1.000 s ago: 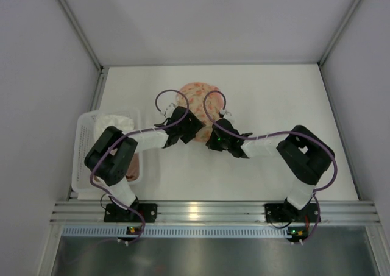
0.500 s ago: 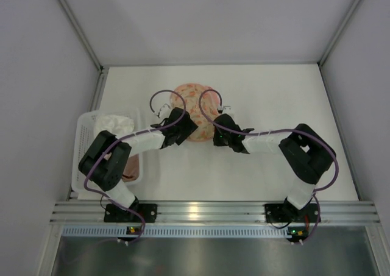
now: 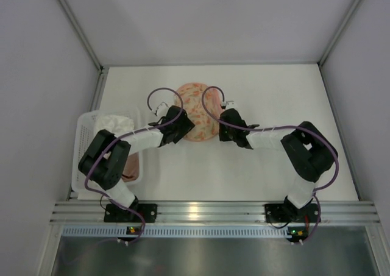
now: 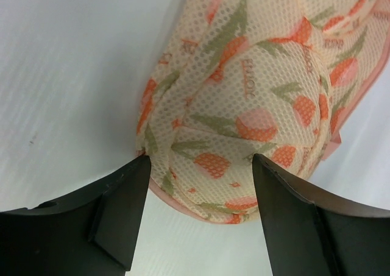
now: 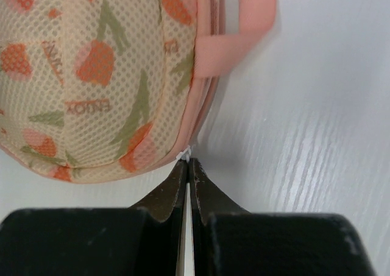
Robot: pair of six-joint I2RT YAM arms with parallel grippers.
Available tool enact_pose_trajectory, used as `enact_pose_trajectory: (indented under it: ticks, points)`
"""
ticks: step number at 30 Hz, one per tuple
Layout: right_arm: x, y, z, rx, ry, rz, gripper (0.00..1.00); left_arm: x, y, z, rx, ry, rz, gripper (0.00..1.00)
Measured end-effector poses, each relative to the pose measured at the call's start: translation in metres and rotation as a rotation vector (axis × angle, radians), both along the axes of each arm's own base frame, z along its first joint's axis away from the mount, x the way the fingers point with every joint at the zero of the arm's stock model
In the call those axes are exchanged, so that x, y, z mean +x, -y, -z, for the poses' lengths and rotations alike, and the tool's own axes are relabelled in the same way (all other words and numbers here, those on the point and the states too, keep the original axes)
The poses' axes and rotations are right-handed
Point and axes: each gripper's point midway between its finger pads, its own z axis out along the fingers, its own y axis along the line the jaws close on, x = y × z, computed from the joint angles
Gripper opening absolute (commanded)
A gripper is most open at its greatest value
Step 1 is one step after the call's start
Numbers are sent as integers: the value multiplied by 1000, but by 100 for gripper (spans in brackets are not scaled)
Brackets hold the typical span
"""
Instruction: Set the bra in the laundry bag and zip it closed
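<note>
1. The laundry bag (image 3: 196, 105) lies closed on the white counter (image 3: 274, 105), near the middle and a little toward the far side, with its flowered mesh side up.
2. The two arms reach to the bag's near end, one from each side.
3. The left tool (image 4: 201, 160) has its fingers (image 4: 116, 209) wide apart. In the left wrist view the rounded end of the bag sits between them.
4. The left fingertips are very close to the mesh on both sides, but I cannot tell if they really touch it.
5. The right tool (image 5: 186, 166) has its fingers pressed together. A small white bit (image 5: 184, 156) is pinched at their tips.
6. This white bit is just at the pink zip edge (image 5: 204, 105) of the bag, at the bag's lower right corner in the right wrist view. It is too small to say what it is.
7. The pink loop strap (image 5: 244, 20) comes out from the same edge, above the right tool, and lies flat on the counter.
8. At the left side of the counter stands a white plastic basket (image 3: 82, 136) with a white cloth (image 3: 116, 120) in it. The left arm partly covers this basket.
</note>
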Motion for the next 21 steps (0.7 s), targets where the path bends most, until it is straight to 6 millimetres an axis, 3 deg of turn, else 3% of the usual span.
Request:
enact_pose_trajectory:
  ticks: [9,17,21]
  points:
    - [30,31,-2,-40,51,18,0,16,-47,7,133,5,-64,73]
    - [26,23,-1,10,17,5,0,15,-46,0,207,1,63,73]
    - [18,14,-1,99,-29,52,0,14,-36,-36,205,91,155,73]
